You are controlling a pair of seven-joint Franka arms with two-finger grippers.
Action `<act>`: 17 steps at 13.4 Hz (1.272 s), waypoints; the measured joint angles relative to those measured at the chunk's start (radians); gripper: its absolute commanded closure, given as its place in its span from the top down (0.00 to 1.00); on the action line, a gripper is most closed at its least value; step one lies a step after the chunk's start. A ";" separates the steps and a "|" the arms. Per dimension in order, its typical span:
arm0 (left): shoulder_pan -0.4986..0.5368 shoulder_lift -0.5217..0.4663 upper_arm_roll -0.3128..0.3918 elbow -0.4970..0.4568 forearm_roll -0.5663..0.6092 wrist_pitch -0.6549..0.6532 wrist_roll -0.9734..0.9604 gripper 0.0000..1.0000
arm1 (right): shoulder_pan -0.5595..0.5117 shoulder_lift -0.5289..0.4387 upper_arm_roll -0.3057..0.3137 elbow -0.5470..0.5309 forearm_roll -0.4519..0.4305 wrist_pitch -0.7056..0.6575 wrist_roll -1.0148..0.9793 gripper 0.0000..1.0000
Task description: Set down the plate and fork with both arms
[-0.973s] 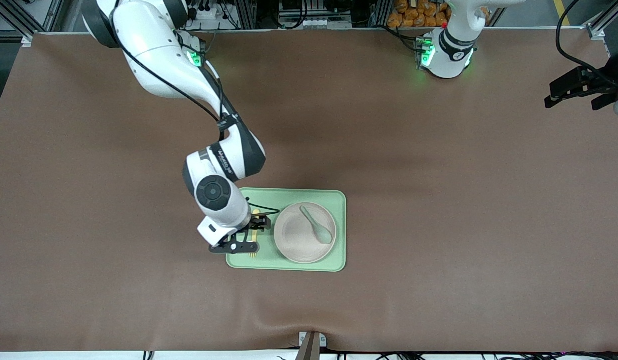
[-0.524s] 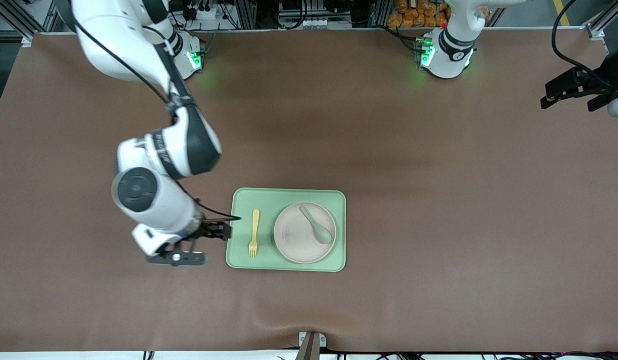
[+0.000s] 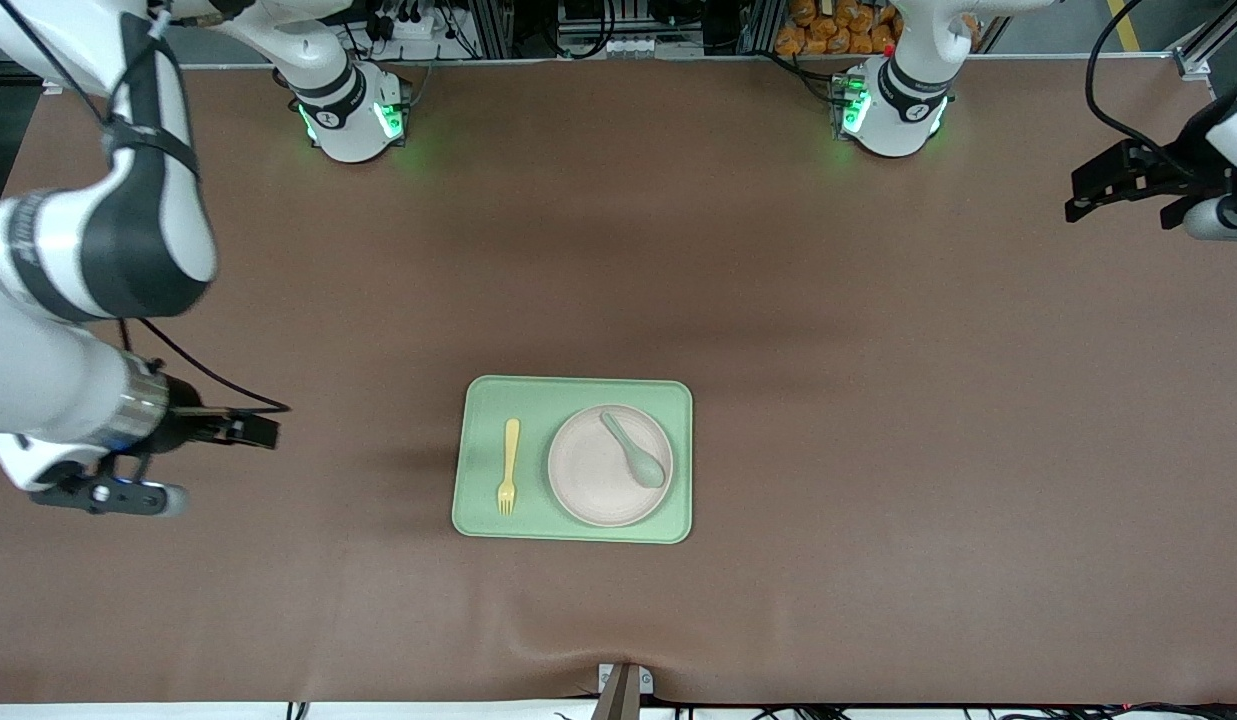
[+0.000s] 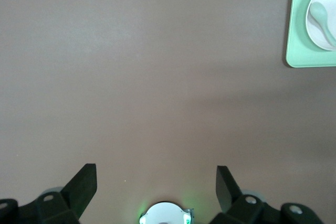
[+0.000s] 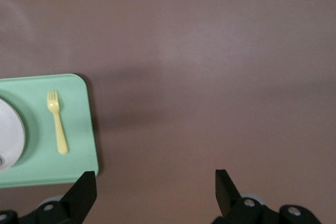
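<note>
Both jaws spread wide, gripping nothing. Right gripper (image 5: 152, 192) hangs over bare table at the right arm's end; left gripper (image 4: 155, 187) over the left arm's end. Plate (image 3: 610, 466) sits on the green tray (image 3: 578, 395) with a spoon (image 3: 636, 452) in it; fork (image 3: 508, 466) lies on the tray just beside the plate. Looks placed, so best to park both arms well apart from the tray, no low passes over it.

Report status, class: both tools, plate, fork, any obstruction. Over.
Left tool open, over the left arm's table end; right tool open, over the right arm's. Fork beside plate on tray; spoon on plate. Nothing obstructing.
</note>
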 measured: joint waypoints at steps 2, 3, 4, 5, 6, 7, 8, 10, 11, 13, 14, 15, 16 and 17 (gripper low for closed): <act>-0.004 0.000 -0.014 0.000 0.006 0.001 -0.003 1.00 | -0.047 -0.053 0.000 0.000 0.000 -0.057 -0.052 1.00; 0.007 0.000 -0.027 0.000 0.007 0.001 -0.004 1.00 | -0.071 -0.083 0.000 0.000 0.000 -0.095 -0.067 1.00; 0.024 0.001 -0.045 0.000 0.007 0.001 -0.004 1.00 | -0.089 -0.108 0.000 -0.001 0.000 -0.130 -0.072 1.00; 0.036 0.001 -0.056 -0.001 0.007 0.002 -0.004 1.00 | -0.101 -0.132 0.000 -0.005 0.000 -0.157 -0.075 1.00; 0.043 0.002 -0.060 -0.001 0.007 0.002 -0.004 1.00 | -0.105 -0.162 0.000 -0.028 0.000 -0.165 -0.076 1.00; 0.047 0.003 -0.062 -0.001 0.007 0.002 -0.004 1.00 | -0.105 -0.204 0.001 -0.079 0.000 -0.149 -0.076 1.00; 0.052 0.005 -0.064 -0.002 0.007 0.004 -0.004 1.00 | -0.105 -0.259 0.002 -0.157 0.000 -0.110 -0.076 1.00; 0.062 0.011 -0.066 -0.002 0.007 0.008 -0.004 1.00 | -0.105 -0.378 0.005 -0.330 -0.004 -0.035 -0.077 1.00; 0.065 0.013 -0.068 -0.002 0.007 0.010 -0.004 1.00 | -0.105 -0.427 0.007 -0.400 -0.012 -0.018 -0.077 1.00; 0.068 0.017 -0.074 -0.002 0.007 0.015 -0.005 1.00 | -0.105 -0.487 0.011 -0.485 -0.032 -0.002 -0.077 1.00; 0.069 0.019 -0.081 -0.002 0.007 0.018 -0.022 1.00 | -0.104 -0.498 0.012 -0.501 -0.036 0.003 -0.078 1.00; 0.070 0.020 -0.089 -0.002 0.007 0.019 -0.052 1.00 | -0.104 -0.501 0.014 -0.503 -0.037 0.005 -0.081 1.00; 0.070 0.021 -0.096 -0.002 0.007 0.021 -0.076 1.00 | -0.104 -0.501 0.016 -0.502 -0.038 0.009 -0.082 1.00; 0.070 0.022 -0.101 -0.002 0.007 0.023 -0.087 1.00 | -0.104 -0.500 0.017 -0.500 -0.041 0.016 -0.083 1.00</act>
